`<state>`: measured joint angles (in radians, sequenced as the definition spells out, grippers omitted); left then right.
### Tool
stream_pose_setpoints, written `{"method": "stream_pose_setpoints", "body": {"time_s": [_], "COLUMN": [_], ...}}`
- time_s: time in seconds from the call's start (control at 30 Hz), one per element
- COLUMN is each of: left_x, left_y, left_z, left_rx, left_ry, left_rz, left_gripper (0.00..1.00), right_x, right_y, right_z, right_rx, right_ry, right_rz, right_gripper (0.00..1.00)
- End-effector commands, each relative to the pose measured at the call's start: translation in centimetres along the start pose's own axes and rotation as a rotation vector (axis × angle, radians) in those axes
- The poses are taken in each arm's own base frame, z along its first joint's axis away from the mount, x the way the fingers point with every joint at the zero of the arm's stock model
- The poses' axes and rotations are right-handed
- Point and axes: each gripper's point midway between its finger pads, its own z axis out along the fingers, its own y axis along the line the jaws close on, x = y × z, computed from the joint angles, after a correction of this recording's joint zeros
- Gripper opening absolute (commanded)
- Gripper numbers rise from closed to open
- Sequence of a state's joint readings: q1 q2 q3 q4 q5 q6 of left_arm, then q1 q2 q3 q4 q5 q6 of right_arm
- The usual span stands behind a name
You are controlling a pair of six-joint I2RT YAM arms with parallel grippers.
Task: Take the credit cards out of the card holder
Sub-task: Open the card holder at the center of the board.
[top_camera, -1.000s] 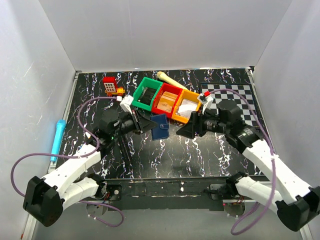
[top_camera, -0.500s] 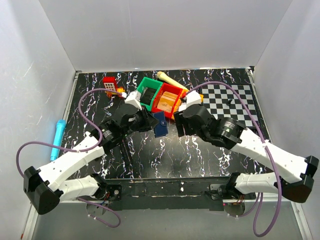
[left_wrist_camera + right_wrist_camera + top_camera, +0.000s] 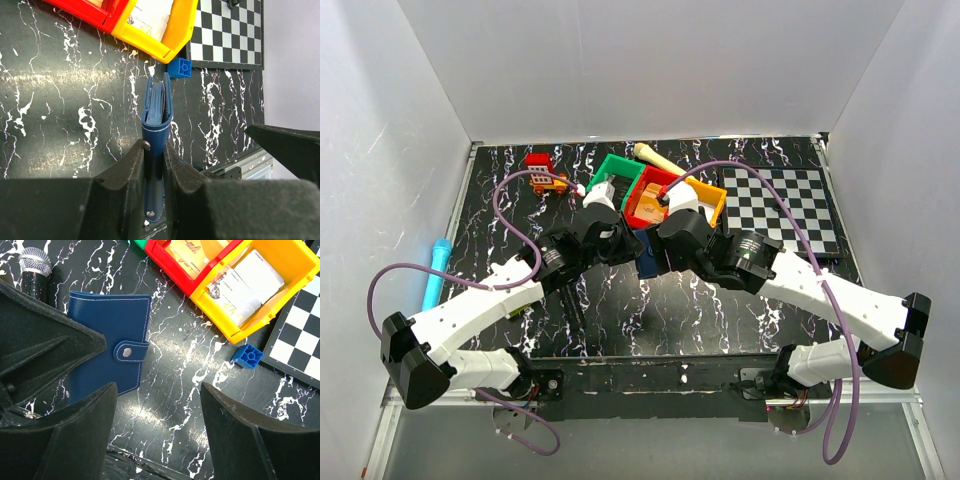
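Note:
The card holder (image 3: pixel 107 347) is a navy wallet, closed by a snap tab. My left gripper (image 3: pixel 155 150) is shut on its near end and holds it on edge well above the black marbled mat. In the top view the holder (image 3: pixel 645 255) shows only as a blue sliver between the two grippers. My right gripper (image 3: pixel 157 395) is open, hanging over the mat just right of the holder; its left finger overlaps the holder's lower corner. No credit cards show at the closed holder. In the top view the left gripper (image 3: pixel 618 245) and the right gripper (image 3: pixel 670 248) nearly meet.
Behind the holder stand a green bin (image 3: pixel 612 180), a red bin (image 3: pixel 650 195) and a yellow bin (image 3: pixel 280 295) with white printed slips. A small blue block (image 3: pixel 247 356) lies beside a checkerboard (image 3: pixel 785 205). A microphone (image 3: pixel 35 267) lies left of the holder.
The right arm has swung left from the checkerboard side to hang beside the holder. The left gripper has carried the holder a little to the right.

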<state>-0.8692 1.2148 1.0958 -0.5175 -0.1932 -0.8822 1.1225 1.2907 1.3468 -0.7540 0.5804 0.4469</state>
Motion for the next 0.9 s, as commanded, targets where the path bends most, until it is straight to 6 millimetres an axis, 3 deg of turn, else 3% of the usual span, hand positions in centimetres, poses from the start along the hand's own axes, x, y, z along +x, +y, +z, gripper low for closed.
{"method": "stream_pose_setpoints", "body": {"time_s": [0.0, 0.87], "left_x": [-1.5, -1.1], "left_y": [-1.6, -2.9], "left_z": [-1.1, -2.2], "left_rx": [0.034, 0.115], "left_ry": [-0.043, -0.02], "left_rz": [-0.049, -0.133], "left_gripper": [0.0, 0.0], "right_x": [-2.2, -0.7], "right_y": [0.9, 2.2], "right_z": [-0.4, 2.2], "right_rx": [-0.017, -0.001], "right_ry": [-0.064, -0.008], "right_rz": [0.066, 0.064], "right_gripper": [0.74, 0.67]}}
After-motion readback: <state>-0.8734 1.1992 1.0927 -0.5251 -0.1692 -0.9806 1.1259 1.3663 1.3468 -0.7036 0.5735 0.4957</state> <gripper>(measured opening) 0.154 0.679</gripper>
